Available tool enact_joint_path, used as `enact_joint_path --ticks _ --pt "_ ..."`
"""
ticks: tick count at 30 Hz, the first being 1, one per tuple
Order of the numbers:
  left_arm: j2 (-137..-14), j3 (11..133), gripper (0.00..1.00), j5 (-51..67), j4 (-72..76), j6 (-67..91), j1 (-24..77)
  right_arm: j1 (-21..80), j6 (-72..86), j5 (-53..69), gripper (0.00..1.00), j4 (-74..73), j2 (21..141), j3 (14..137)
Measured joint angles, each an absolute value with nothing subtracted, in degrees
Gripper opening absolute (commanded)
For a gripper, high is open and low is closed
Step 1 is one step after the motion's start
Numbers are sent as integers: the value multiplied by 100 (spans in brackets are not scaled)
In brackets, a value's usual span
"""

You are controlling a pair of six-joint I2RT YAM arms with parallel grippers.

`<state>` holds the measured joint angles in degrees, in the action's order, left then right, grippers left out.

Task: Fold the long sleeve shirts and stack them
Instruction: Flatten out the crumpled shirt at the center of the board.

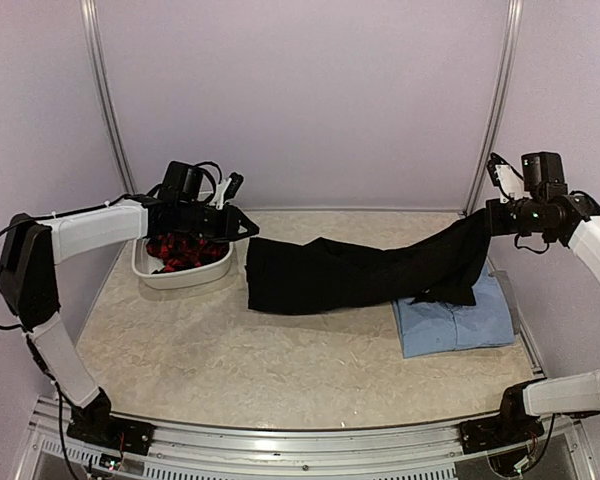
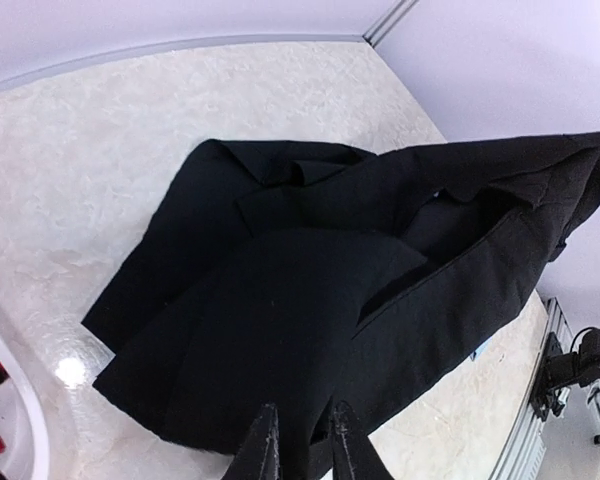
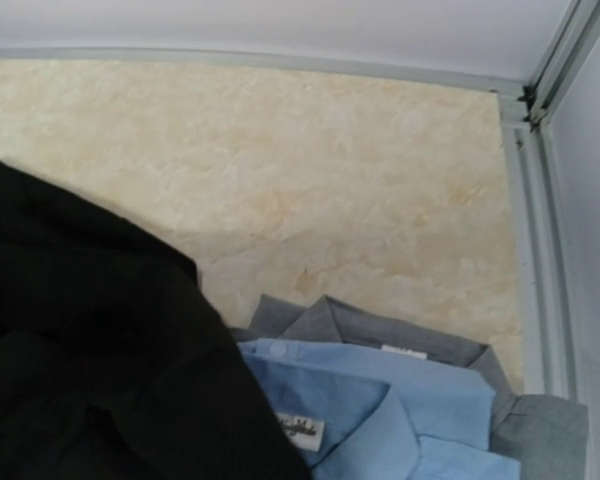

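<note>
The black long sleeve shirt [image 1: 350,275] lies stretched across the middle of the table. Its right end is lifted off the table by my right gripper [image 1: 488,215], which is shut on it above the folded light blue shirt [image 1: 460,320]. In the right wrist view the black cloth [image 3: 80,350] fills the lower left beside the blue shirt's collar [image 3: 430,400]; my own fingers do not show there. My left gripper [image 1: 248,228] hovers above the shirt's left end. In the left wrist view its fingers [image 2: 305,430] stand almost together, holding nothing, with the black shirt [image 2: 280,300] below.
A white bowl [image 1: 180,280] of red pieces [image 1: 180,250] stands at the back left under my left arm; its rim [image 2: 20,430] shows in the left wrist view. A folded grey shirt [image 3: 400,340] lies under the blue one. Walls and metal rails close the back and right sides.
</note>
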<state>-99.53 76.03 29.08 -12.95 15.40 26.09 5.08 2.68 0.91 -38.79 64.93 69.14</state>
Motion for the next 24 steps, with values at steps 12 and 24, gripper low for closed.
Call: enact_joint_path --ticks 12,24 --pt "-10829 7686 43 2292 -1503 1535 2825 508 276 222 0 -3872 6576 6882" --pt "-10029 7572 57 2248 -1570 1048 3588 508 276 344 0 -3782 6716 6862"
